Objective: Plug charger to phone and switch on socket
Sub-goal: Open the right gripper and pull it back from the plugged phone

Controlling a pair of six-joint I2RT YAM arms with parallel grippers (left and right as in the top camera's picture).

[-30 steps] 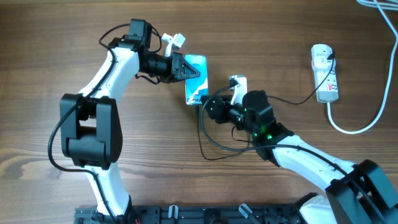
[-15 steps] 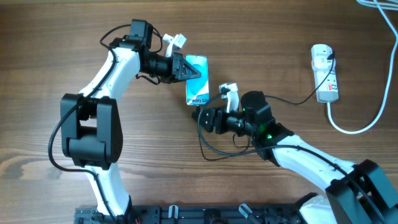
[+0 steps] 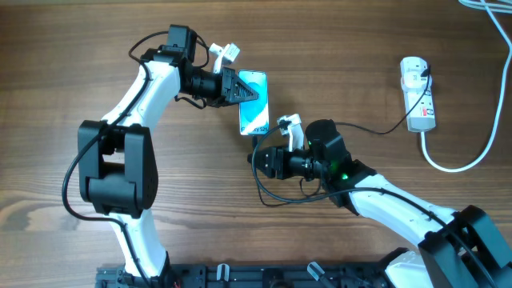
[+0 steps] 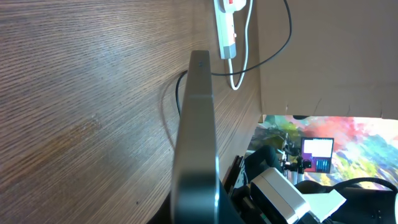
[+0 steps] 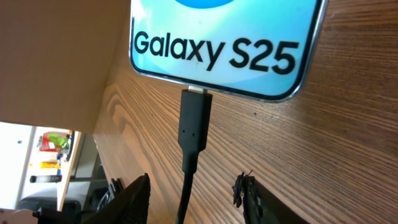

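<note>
One of two steps is looking finished: the thin black charger cable (image 5: 194,124) is sitting with its plug tip in the white-band end of the small rectangular teal-screened phone (image 5: 224,43), held up above the brown wooden tabletop (image 3: 360,64). The narrow white socket strip (image 3: 418,94), well off to the phone's right, is probably waiting to be switched on. The right gripper (image 5: 193,190) is hovering just off that plugged end, its fingers (image 5: 135,198) spread wide either side of the cable, gripping nothing. The left gripper (image 3: 240,86) is bracing the phone's far end, fingers closed on it.
</note>
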